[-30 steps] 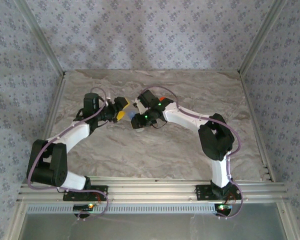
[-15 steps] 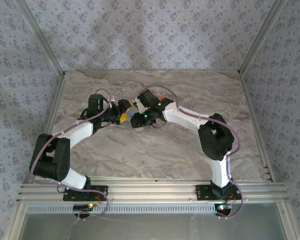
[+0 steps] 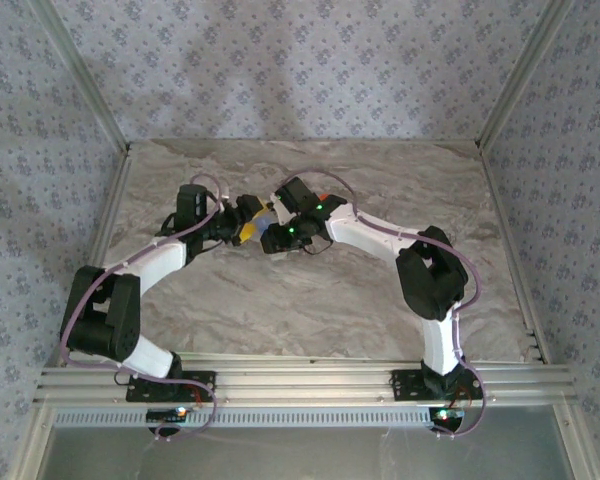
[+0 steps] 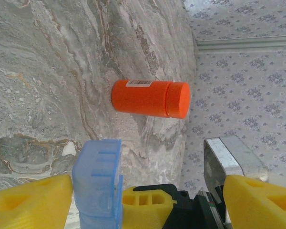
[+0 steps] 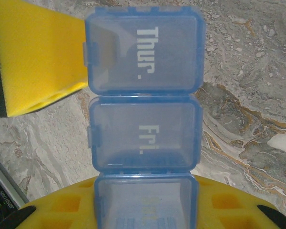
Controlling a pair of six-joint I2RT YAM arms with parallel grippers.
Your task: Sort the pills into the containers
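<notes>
Left gripper (image 3: 248, 222): we saw its jaws spread wide, released, gripping nothing. The end of the pill organizer (image 4: 97, 183) stood between them, close against the yellow pad (image 4: 31, 202) at 9 o'clock in the left wrist view.
Right gripper (image 3: 271, 232): clenched on the pill organizer, at 3 o'clock of the left gripper from above.
Change: over the last second the left arm had moved only slightly, its jaws straddling the organizer's end; the right gripper had kept its place.
Pill organizer: translucent blue, lids closed, "Thur." and "Fri." readable, marble table (image 4: 47, 71) behind it.
Orange bottle (image 4: 150, 98): capped, standing upright on the table, at 2 to 3 o'clock of the left gripper from above, apart from the organizer.
</notes>
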